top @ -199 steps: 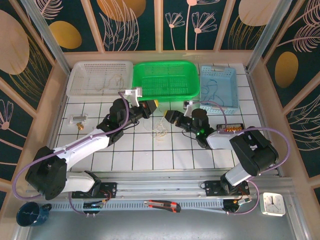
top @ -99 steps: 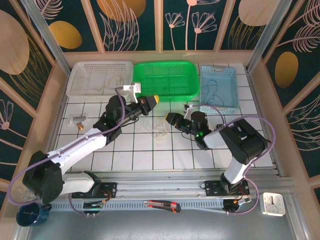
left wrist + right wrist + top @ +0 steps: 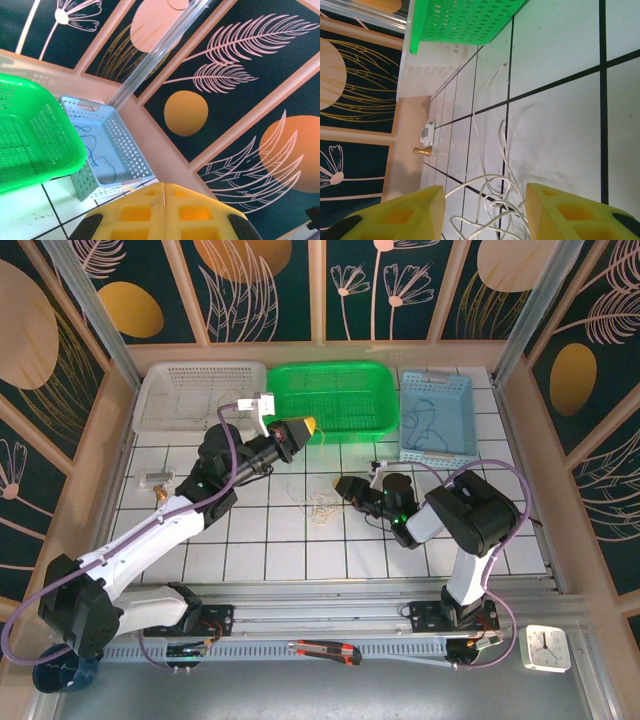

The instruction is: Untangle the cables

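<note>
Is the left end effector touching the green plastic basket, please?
Apart: the left wrist view shows a gap between left end effector and green plastic basket.

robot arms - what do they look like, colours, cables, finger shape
Both the left arm and the right arm have white links joined by bulky black joints. A thick purple cable loops loosely along each. The fingers are yellow blocks with rectangular recesses moulded in, and black at their bases.
</note>
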Robot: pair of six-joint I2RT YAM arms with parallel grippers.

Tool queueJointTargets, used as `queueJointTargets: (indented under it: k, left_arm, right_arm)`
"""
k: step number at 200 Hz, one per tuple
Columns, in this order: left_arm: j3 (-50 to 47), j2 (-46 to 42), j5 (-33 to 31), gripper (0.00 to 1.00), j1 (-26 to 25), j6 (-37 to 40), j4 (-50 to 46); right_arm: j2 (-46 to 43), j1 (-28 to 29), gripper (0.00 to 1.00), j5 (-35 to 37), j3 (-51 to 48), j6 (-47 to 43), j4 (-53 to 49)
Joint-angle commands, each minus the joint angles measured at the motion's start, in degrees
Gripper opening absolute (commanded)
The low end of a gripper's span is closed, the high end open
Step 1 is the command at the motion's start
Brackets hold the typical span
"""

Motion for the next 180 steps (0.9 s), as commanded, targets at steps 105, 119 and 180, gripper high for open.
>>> queueJointTargets:
  k: [105,119,180]
  left_arm:
    - [19.5,9.9,-9.4,0.00,20.3,14.0,-17.0]
    - [21.3,12.5,-9.5,0.00,23.5,14.2,-16.8]
    - [32.3,28.3,-12.6,0.00,33.0,15.5,-19.6]
  right_arm:
    - [-21.5,-0.2,0.59,1.4,4.1,-10.0,-23.3]
    - [-24.0,-0.2,0.60,1.6,4.8,-11.2,-26.4]
    - [-35.4,0.0,0.60,7.5,6.5,-17.7,-43.2]
